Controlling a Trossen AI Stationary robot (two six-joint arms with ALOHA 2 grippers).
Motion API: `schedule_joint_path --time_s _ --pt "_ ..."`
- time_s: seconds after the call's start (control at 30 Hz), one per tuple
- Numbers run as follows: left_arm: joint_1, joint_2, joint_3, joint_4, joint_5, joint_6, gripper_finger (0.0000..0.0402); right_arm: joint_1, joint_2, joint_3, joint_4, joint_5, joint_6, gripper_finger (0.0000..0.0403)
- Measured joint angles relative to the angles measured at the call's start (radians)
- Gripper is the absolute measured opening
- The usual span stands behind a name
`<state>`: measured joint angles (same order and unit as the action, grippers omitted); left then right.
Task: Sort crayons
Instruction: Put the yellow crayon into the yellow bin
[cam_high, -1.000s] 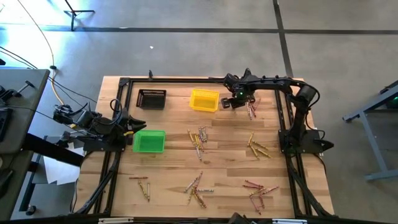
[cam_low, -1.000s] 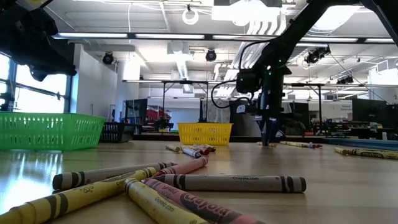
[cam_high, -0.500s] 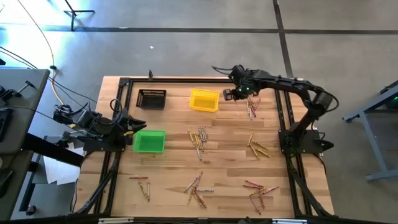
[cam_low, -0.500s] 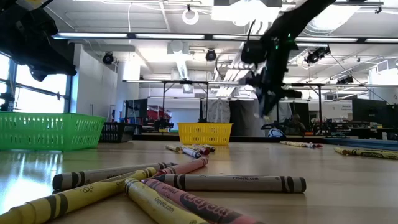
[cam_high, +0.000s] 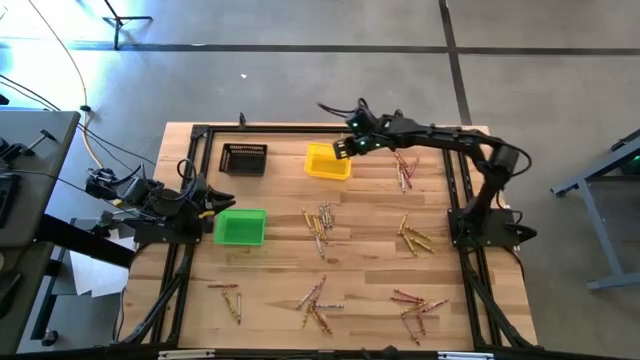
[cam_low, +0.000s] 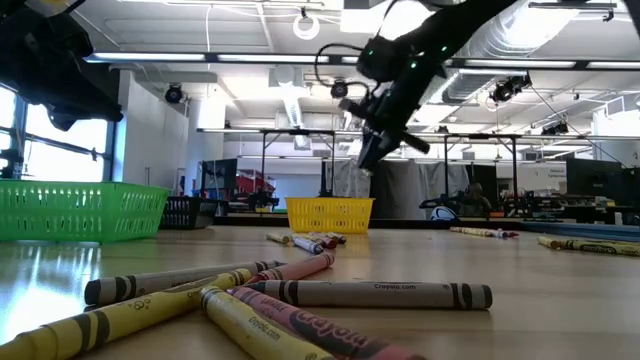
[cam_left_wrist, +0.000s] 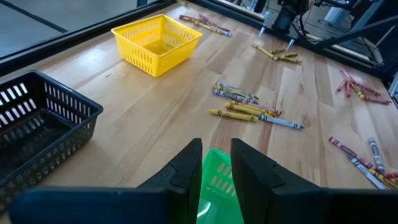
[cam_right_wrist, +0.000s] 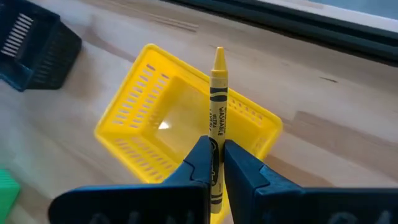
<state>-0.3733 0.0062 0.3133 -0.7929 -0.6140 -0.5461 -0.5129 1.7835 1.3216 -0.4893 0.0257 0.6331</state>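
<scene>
My right gripper (cam_right_wrist: 216, 163) hangs above the yellow bin (cam_high: 322, 162) at the table's far middle, shut on a yellow crayon (cam_right_wrist: 217, 106). In the low view it (cam_low: 366, 160) is well above the table. Loose crayons lie flat in groups: at the middle (cam_high: 320, 222), the right (cam_high: 412, 236), the far right (cam_high: 403, 171) and along the near side (cam_high: 315, 300). My left gripper (cam_left_wrist: 216, 169) waits at the left edge by the green bin (cam_high: 240, 227), open with nothing between its fingers. My right gripper pinches the yellow crayon's rear half (cam_right_wrist: 215, 146) between its two fingers. The crayon lies along the fingers, its pointed tip (cam_right_wrist: 219, 53) sticking out ahead of them. The fingers slant down from the table's right. The crayon is lifted clear, over the yellow bin's right rim.
A black bin (cam_high: 244, 158) stands left of the yellow one at the far side. A dark frame (cam_high: 300, 128) runs round the tabletop. Bare wood lies between the bins and the crayon groups.
My right gripper has risen from the far-right crayon group and swung toward the table's left, ending over the yellow bin. It has tipped from pointing straight down to a slant.
</scene>
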Motion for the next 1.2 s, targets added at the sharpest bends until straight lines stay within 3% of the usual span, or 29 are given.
schedule_joint_path --time_s 0.4,0.77,1.0,1.2 --pt "0.0 0.0 0.0 0.0 0.0 0.0 0.0074 0.026 0.158 0.09 0.001 -0.009 -0.073 0.0012" --pt "0.0 0.0 0.0 0.0 0.0 0.0 0.0074 0.044 0.159 0.092 0.001 -0.022 -0.11 0.0063" --pt "0.0 0.0 0.0 0.0 0.0 0.0 0.0074 0.05 0.123 0.092 -0.083 -0.063 -0.031 0.0077" --pt "0.0 0.0 0.0 0.002 0.001 0.0 0.0074 0.052 0.021 0.092 -0.272 0.044 -0.047 0.0078"
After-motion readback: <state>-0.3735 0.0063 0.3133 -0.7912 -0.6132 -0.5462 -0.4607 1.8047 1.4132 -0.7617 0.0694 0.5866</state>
